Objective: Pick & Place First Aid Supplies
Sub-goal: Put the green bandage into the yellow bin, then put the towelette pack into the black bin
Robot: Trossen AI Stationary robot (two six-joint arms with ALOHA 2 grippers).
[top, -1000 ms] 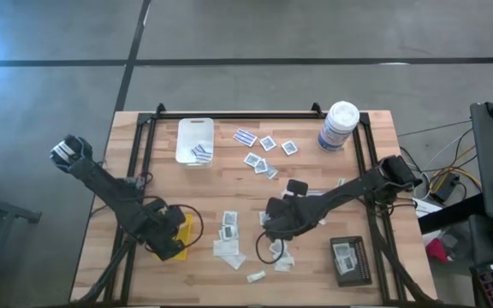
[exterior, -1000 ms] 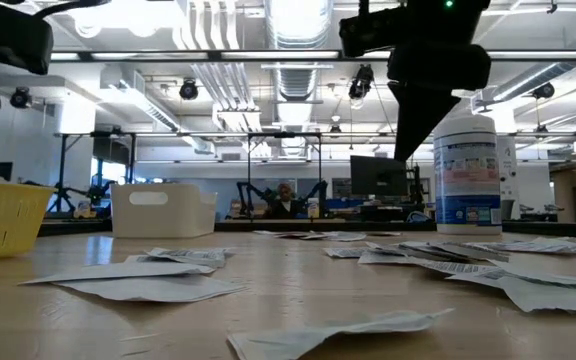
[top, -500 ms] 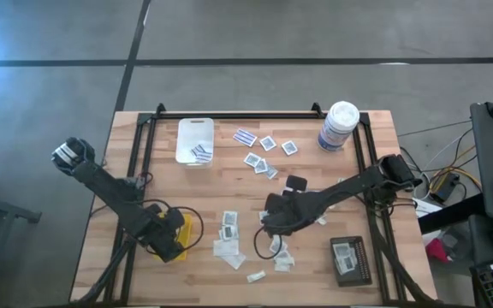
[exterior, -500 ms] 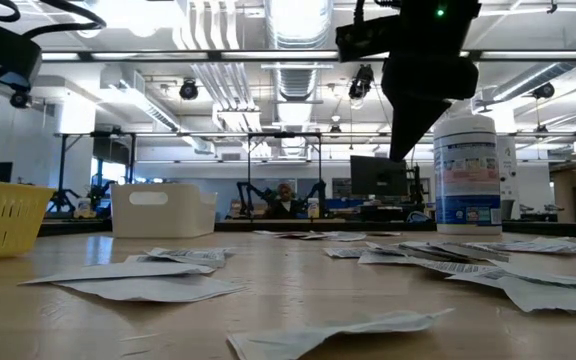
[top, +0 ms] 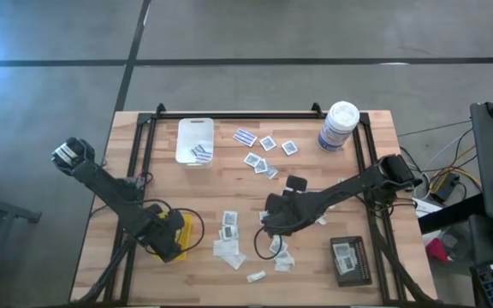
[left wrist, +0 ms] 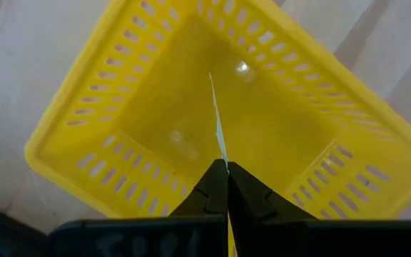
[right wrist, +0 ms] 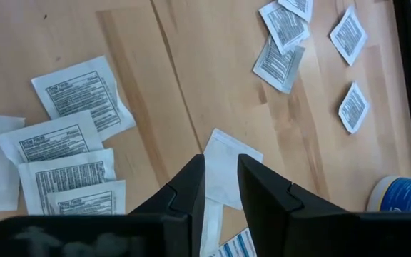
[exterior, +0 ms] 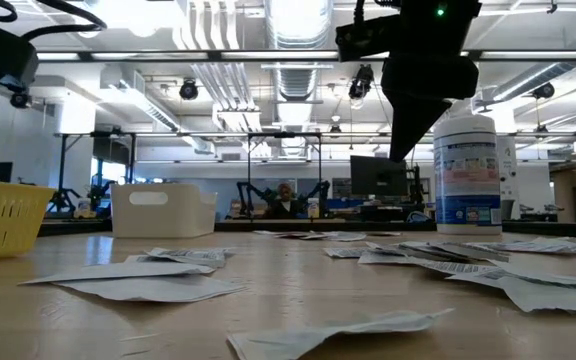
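We judge the packets (top: pixel 229 231) strewn mid-table light, thin and limp, best pinched at an edge; our left gripper (left wrist: pixel 220 187), now further over the yellow tray (left wrist: pixel 84 93) at 8 o'clock, stays clamped on one, while the right gripper (right wrist: pixel 221 187), jaws apart, still hovers well above another packet (right wrist: pixel 223 168).

Grey concrete floor (top: pixel 272 34) crossed by dark seams, open workshop hall, exposed white ceiling ducts (exterior: pixel 290 25), strip lights, dark monitor (exterior: pixel 376 176), seated person (exterior: pixel 285 198) behind distant benches
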